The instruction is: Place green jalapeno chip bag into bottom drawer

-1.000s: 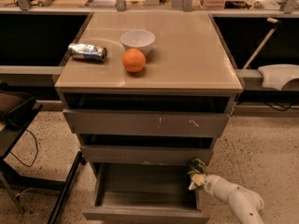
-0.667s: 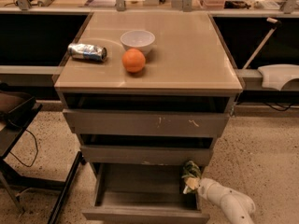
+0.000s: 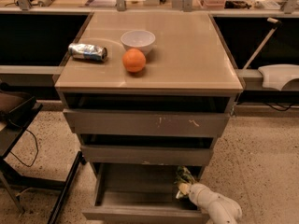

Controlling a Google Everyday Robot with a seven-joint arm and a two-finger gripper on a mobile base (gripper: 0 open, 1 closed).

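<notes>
The bottom drawer (image 3: 140, 204) is pulled open under the cabinet, a wide shallow grey-brown tray. My gripper (image 3: 183, 188) reaches in from the lower right on a white arm (image 3: 215, 206), over the drawer's right side. It is shut on the green jalapeno chip bag (image 3: 185, 175), a small crinkled dark-green bag that sticks up from the fingertips, just below the middle drawer's front. The bag is partly hidden by the gripper.
On the cabinet top (image 3: 187, 55) stand a white bowl (image 3: 138, 40), an orange (image 3: 134, 60) and a crushed silver can (image 3: 88, 52). The top drawer (image 3: 145, 122) and middle drawer (image 3: 147, 154) jut out slightly. A dark chair frame (image 3: 28, 171) stands at the left.
My gripper has moved left with the bag, from beside the drawer's right edge to over the drawer's right side.
</notes>
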